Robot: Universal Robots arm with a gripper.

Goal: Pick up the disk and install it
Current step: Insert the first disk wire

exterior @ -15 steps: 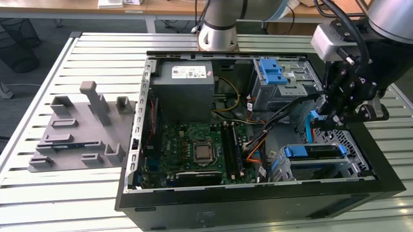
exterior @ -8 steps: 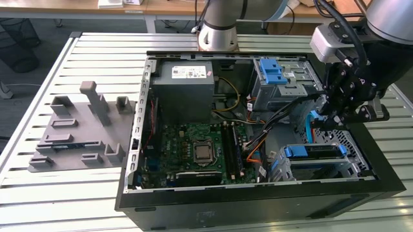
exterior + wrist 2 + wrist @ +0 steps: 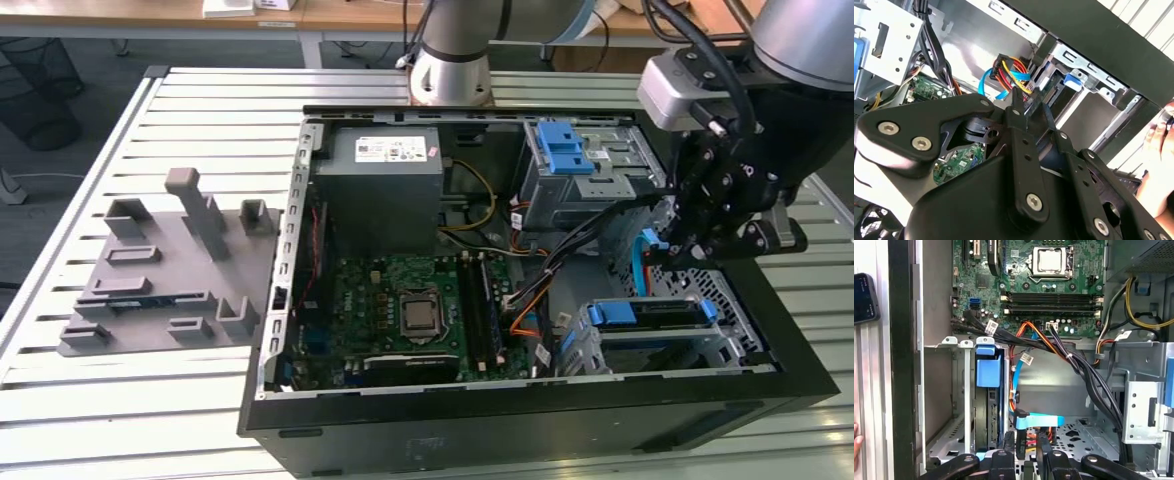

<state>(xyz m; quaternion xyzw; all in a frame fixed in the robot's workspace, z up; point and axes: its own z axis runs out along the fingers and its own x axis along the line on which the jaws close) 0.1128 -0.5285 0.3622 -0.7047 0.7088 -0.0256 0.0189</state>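
Scene: open computer case (image 3: 534, 420) lying on its side on a slatted table (image 3: 187, 400), motherboard (image 3: 400, 300) face up, arm reaching in at the exterior view's right.
Disk spot: the disk (image 3: 647, 313) looks like it's sitting in the drive cage (image 3: 727, 345) at the case's front corner. In the first wrist view its blue carrier tab (image 3: 988, 367) pokes out of a slot, dark drive body tucked behind it.
Gripper: the gripper (image 3: 691, 255) hangs just above that cage, near the blue SATA cable (image 3: 1036, 420) and the orange-yellow power leads (image 3: 1014, 67). Honestly can't tell if it's clamped or let go, and I see no drive in it.
Handling guess: stiff metal slab with some heft for its size, smooth sides so a bit slippery, and it won't like knocks.
Where to grab: I'd go for the long edges through the plastic carrier, or the tab, and keep off the label face and the circuit side.
Watch out: the cables crowd the slot and could snag.
Bystander: a person's hand (image 3: 1159, 145) is outside the case wall.
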